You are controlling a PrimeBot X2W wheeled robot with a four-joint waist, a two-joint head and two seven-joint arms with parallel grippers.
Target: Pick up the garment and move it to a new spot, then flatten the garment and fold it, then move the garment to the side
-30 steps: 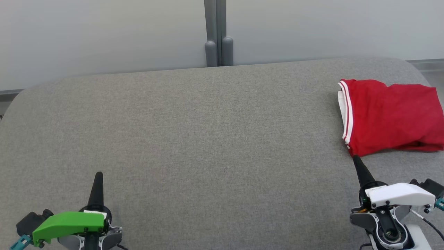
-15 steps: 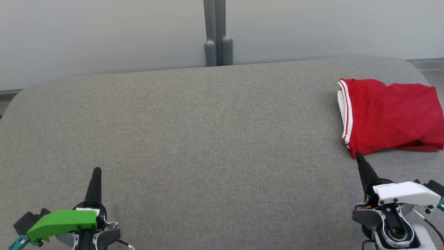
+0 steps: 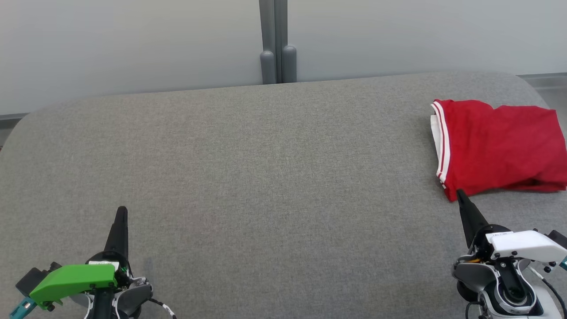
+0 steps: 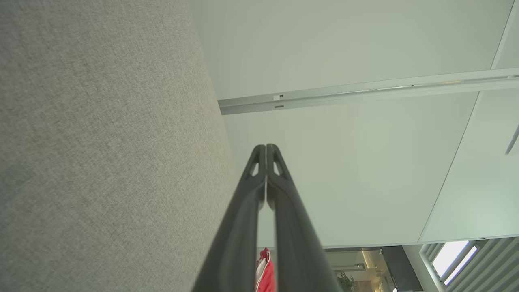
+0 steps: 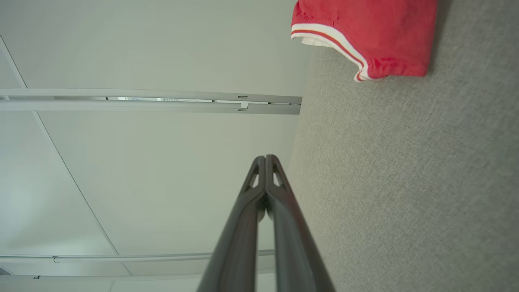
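Observation:
The garment [image 3: 500, 148] is a red piece with a white-striped band, lying folded at the far right of the grey table [image 3: 266, 177]; it also appears in the right wrist view [image 5: 373, 36] and as a sliver in the left wrist view [image 4: 265, 271]. My right gripper [image 3: 460, 195] is shut and empty, its tip just short of the garment's near left corner. At the lower left, my left gripper [image 3: 121, 212] is shut with nothing in it, far from the garment. Both wrist views show the fingers pressed together [image 4: 266, 147] [image 5: 266, 157].
A pale wall with a grey vertical post [image 3: 274, 42] stands behind the table's far edge. The table's rounded right corner lies just beyond the garment.
Both grippers have risen slightly. The right fingertip has stayed near the garment's corner. The garment has not moved.

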